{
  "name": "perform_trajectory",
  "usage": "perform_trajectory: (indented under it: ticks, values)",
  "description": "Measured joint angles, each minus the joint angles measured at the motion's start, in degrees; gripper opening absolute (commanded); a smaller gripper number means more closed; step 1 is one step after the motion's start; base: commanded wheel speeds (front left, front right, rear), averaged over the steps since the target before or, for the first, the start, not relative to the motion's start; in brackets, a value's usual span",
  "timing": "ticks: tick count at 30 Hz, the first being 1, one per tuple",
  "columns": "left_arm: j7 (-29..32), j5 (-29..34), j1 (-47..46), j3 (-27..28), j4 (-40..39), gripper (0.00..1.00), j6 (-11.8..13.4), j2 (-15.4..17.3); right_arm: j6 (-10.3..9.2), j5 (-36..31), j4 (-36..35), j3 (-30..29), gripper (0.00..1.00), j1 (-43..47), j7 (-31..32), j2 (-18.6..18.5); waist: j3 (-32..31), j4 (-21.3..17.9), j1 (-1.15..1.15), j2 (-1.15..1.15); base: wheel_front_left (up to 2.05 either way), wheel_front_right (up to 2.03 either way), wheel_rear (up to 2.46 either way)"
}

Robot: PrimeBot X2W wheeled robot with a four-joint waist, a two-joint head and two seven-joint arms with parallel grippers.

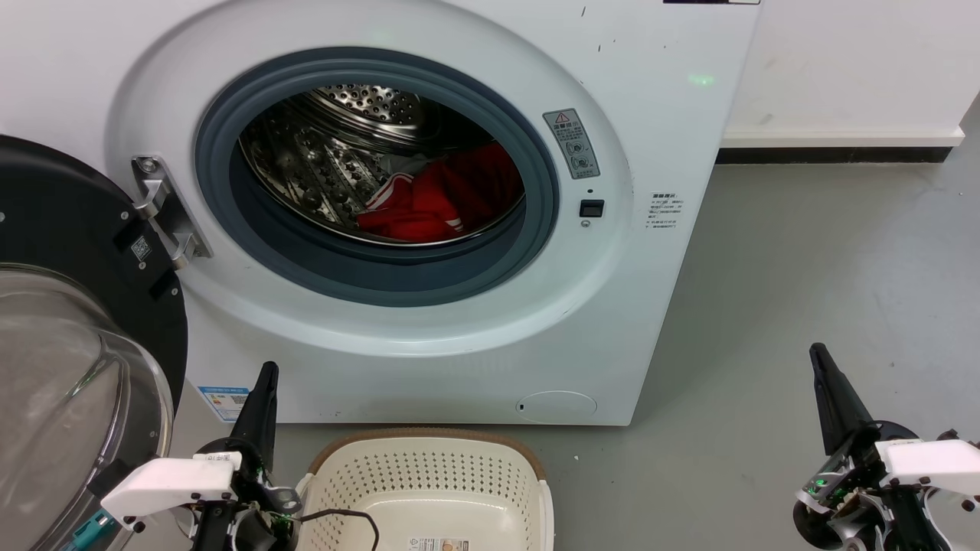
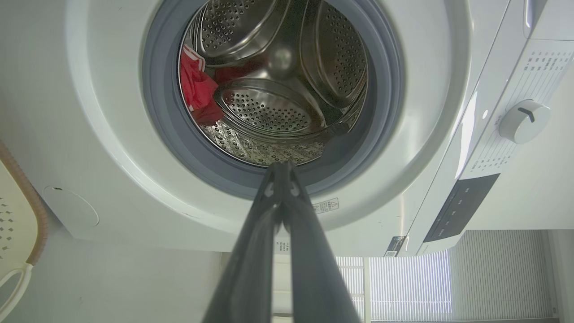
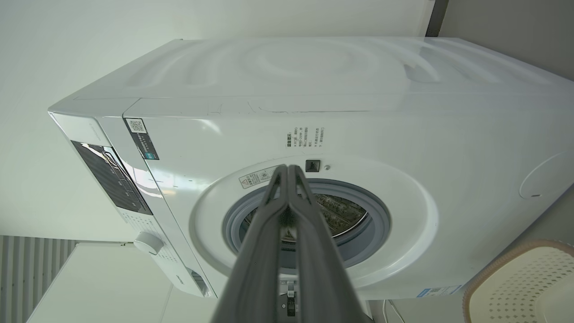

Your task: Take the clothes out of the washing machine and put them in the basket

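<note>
Head view: bright red soft clothes with white stripes point(image 1: 436, 203) lay low in the drum of the large white washing machine point(image 1: 429, 367); the cream-white perforated plastic basket point(image 1: 429, 474) stood below; left tool point(image 1: 264, 380) and right tool point(image 1: 821, 366) were outside.
Handling: probably light and limp; pinch a raised fold.
Left wrist view: left tool point(image 2: 282, 169) was closed; clothes point(image 2: 197, 89) lay partly behind a drum paddle.
Right wrist view: right tool point(image 3: 289, 171) was closed, covering much of the drum; basket point(image 3: 524, 278) was cut off.
</note>
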Motion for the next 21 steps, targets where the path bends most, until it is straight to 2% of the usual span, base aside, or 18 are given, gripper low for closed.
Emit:
perform_trajectory:
  ticks: [21]
  values:
    - [0.0, -0.01, 0.0, 0.0, 0.0, 0.0, 0.0, 0.0, 0.0, 0.0, 0.0, 0.0, 0.0, 0.0, 0.0, 0.0, 0.0, 0.0, 0.0, 0.0, 0.0, 0.0, 0.0]
